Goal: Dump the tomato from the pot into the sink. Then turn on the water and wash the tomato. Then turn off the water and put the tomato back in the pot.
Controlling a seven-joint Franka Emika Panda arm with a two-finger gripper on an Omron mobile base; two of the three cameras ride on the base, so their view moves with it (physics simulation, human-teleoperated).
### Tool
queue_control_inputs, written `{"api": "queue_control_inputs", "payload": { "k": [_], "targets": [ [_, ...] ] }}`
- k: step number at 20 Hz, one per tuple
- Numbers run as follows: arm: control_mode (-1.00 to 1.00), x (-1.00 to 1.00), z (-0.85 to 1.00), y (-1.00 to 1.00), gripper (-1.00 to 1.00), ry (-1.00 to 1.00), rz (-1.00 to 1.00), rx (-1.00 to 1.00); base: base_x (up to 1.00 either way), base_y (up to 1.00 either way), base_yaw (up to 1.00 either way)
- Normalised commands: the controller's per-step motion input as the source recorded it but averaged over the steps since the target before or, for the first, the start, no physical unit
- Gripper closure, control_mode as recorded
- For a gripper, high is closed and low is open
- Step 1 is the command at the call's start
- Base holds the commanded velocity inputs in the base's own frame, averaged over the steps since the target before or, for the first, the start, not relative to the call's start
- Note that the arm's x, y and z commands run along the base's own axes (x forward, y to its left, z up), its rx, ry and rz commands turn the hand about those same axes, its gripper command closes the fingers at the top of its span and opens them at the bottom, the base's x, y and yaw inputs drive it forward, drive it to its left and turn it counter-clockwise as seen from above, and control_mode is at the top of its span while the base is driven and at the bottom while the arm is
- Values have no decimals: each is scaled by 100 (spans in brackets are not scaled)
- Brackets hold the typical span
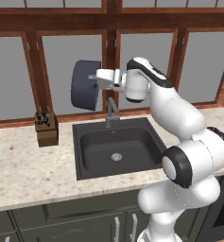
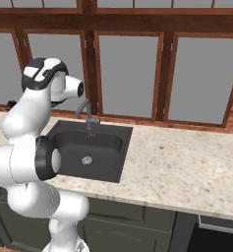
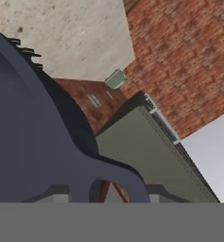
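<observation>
Your gripper [image 1: 95, 78] is clamped on a loop handle of the pot [image 1: 84, 85], dark blue-grey, tipped sideways above the sink [image 1: 117, 146], twelve o'clock of the drain [image 1: 116, 156].

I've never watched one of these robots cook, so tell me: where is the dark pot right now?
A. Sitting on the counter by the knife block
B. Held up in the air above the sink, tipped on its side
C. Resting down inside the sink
B: the pot hangs sideways at the gripper, above the sink and faucet.
</observation>
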Motion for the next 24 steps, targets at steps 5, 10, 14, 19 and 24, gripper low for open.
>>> {"api": "queue_control_inputs", "payload": {
  "k": [5, 10, 14, 19, 24],
  "targets": [
    [-100, 14, 63, 0, 100, 23, -1, 11, 0, 0, 0],
    [-100, 8, 70, -4, 100, 19, 0, 14, 0, 0, 0],
    [-100, 21, 43, -15, 100, 25, 0, 12, 0, 0, 0],
    [-100, 31, 39, -17, 100, 26, 0, 12, 0, 0, 0],
    [-100, 10, 53, -12, 100, 21, 0, 12, 0, 0, 0]
  ]
}}
